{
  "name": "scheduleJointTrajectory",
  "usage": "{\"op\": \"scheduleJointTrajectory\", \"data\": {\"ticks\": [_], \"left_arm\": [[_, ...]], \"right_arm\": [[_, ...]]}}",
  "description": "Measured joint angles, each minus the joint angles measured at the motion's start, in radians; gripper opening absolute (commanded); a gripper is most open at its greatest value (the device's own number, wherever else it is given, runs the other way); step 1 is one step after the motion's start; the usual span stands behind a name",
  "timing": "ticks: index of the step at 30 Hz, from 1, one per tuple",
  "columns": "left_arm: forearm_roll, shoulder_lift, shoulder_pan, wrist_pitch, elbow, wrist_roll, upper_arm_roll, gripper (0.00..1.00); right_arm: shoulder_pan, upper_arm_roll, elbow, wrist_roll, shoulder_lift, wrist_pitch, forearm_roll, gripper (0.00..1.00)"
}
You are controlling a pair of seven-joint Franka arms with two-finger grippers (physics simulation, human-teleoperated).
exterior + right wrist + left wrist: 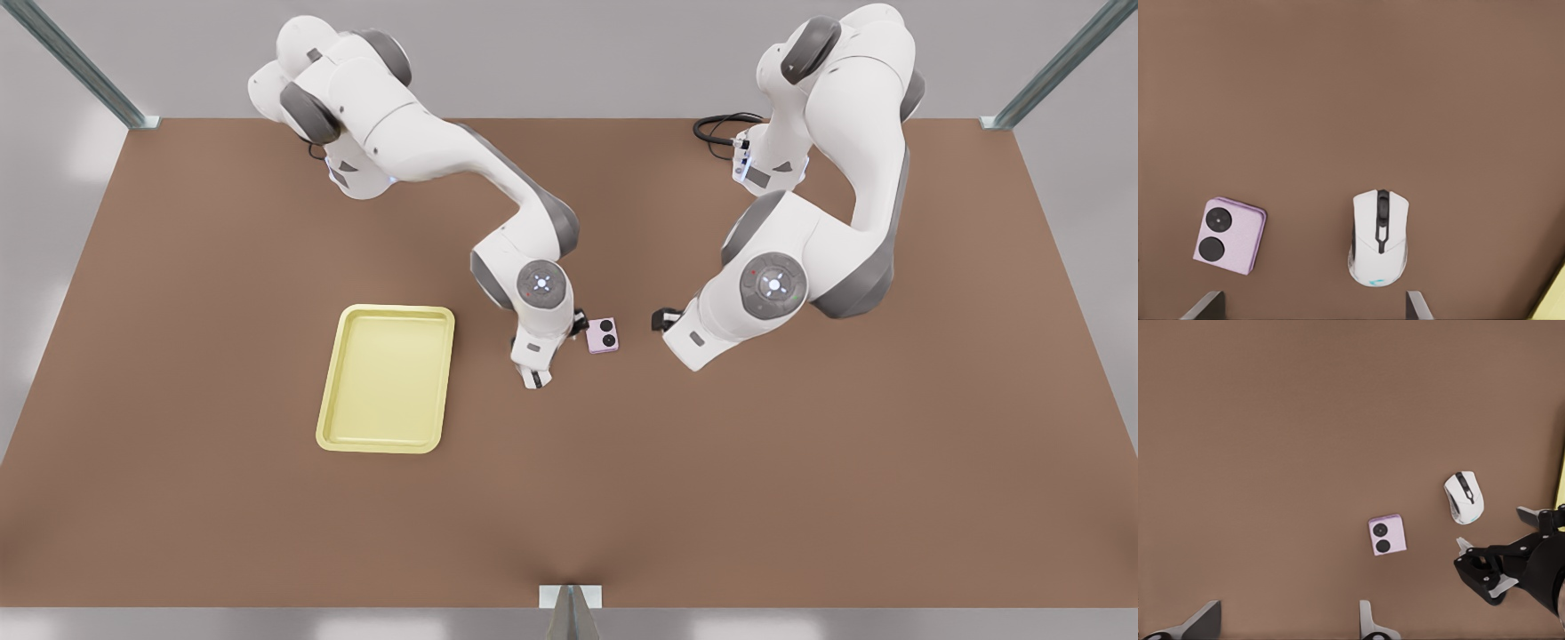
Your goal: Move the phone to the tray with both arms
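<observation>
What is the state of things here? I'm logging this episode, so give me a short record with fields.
phone: flat on the table, outside the tray, not gripped
tray: at the front view's left, phone not in it
mouse: on the table between phone and tray
right gripper: open, above the table beside the mouse
left gripper: open, above the table on the phone's side away from the tray
task state: phone not yet picked up
</observation>
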State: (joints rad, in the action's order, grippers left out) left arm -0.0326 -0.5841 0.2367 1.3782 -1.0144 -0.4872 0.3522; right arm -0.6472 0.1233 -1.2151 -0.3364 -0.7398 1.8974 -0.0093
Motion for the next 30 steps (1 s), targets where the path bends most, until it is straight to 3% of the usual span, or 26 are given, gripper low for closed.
{"op": "scheduleJointTrajectory", "data": {"ticks": [13,27,30], "left_arm": [[-0.001,-0.002,0.0,0.003,0.0,0.104,-0.002,1.0],[-0.002,0.002,-0.016,0.018,0.003,0.159,-0.023,1.0],[-0.001,0.032,-0.171,0.009,0.003,0.178,-0.024,1.0]], "right_arm": [[-0.087,0.001,0.042,-0.268,-0.206,0.183,0.035,1.0],[-0.121,0.045,0.072,-0.344,-0.28,0.239,0.006,1.0],[-0.141,0.041,0.072,-0.35,-0.296,0.241,0.0,1.0]]}}
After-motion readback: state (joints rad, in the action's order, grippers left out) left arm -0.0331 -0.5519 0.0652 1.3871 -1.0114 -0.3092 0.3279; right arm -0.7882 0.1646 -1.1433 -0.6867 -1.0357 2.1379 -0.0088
